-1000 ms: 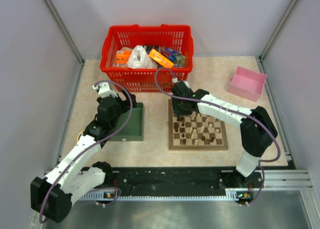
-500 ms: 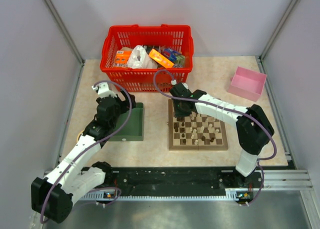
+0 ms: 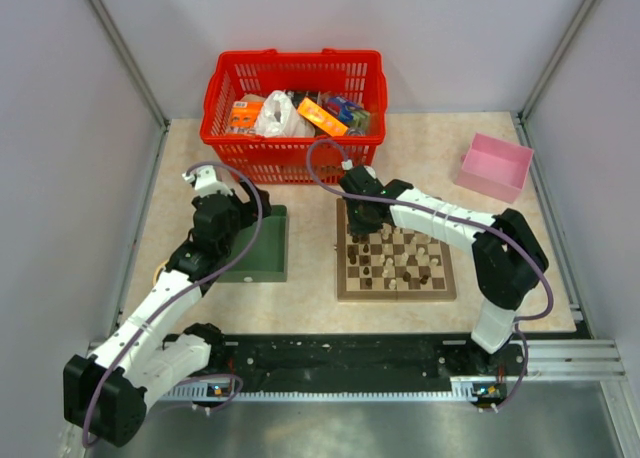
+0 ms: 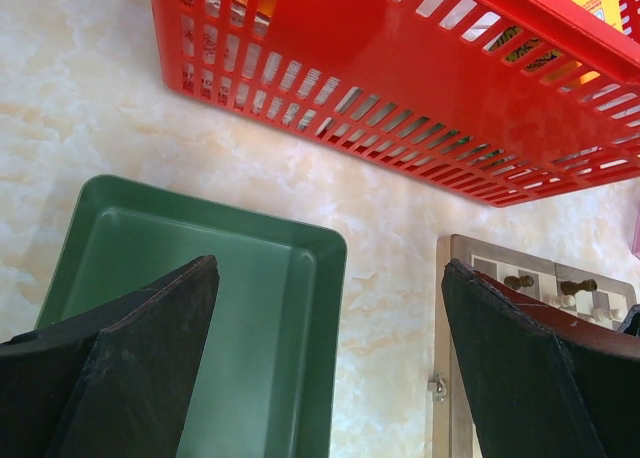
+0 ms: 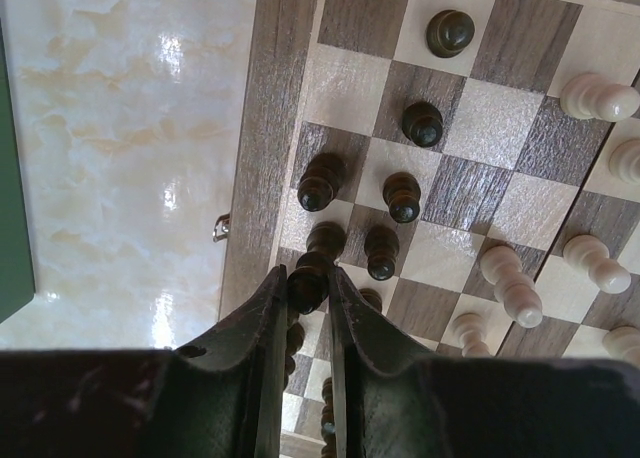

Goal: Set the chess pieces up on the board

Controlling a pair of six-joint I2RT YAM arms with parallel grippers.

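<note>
**Right gripper clamped on a dark piece at the board's left rim**

Your right gripper [image 5: 308, 290] is drawn in narrow, with both fingers pressed against the sides of one dark chess piece [image 5: 306, 276]. That piece sits between the fingertips, right beside the left rim of the chessboard [image 3: 397, 290]. In the top view this arm reaches across to the board's far-left part. Whether the piece's base touches its square or hangs just above it, you cannot tell from the wrist view.

Other dark pieces [image 5: 402, 197] stand close by in a loose cluster, one of them just beyond the clamped piece and nearly touching it. Pale pieces [image 5: 597, 98] sit further toward the board's right side, scattered over several squares rather than lined up. From above, the chess pieces cover the middle rows in a mixed spread of dark and pale. A small metal latch [image 5: 222, 228] shows on the outer edge of the left rim.

Your left gripper [image 4: 330, 266] is spread wide with nothing between its fingers. It hangs over the green tray [image 4: 250, 308], which lies just left of the board with a strip of the marbled table [image 3: 300, 288] between them. The part of the tray that shows in the left wrist view holds nothing.

Behind both, at the far edge of the table, stands the red basket [image 3: 250, 163] with packets inside. A pink bin [image 3: 495, 166] sits well apart, at the far right.
</note>
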